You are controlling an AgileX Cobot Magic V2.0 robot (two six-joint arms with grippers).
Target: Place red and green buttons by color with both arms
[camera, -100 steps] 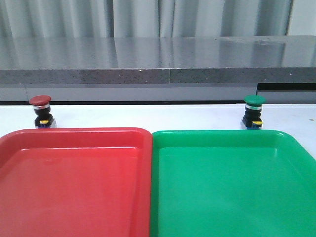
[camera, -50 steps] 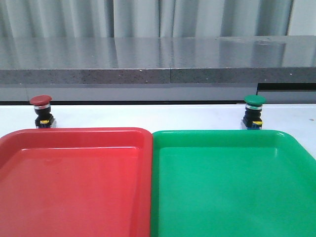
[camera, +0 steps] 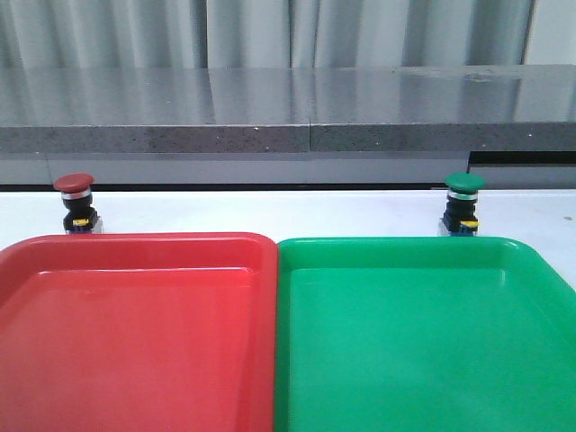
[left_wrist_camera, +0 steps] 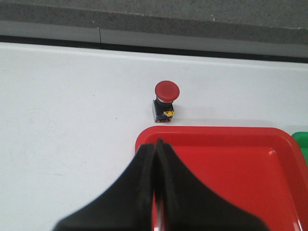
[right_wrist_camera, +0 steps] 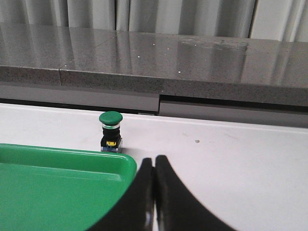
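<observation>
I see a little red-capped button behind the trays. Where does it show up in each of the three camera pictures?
Front view: the red button stands upright at far left, on the white table just behind the red tray.
Left wrist view: the same button is near the middle, just beyond the tray's corner.
Right wrist view: not in it; only the green button shows.
Shared landmark: the red tray's rim.
</observation>
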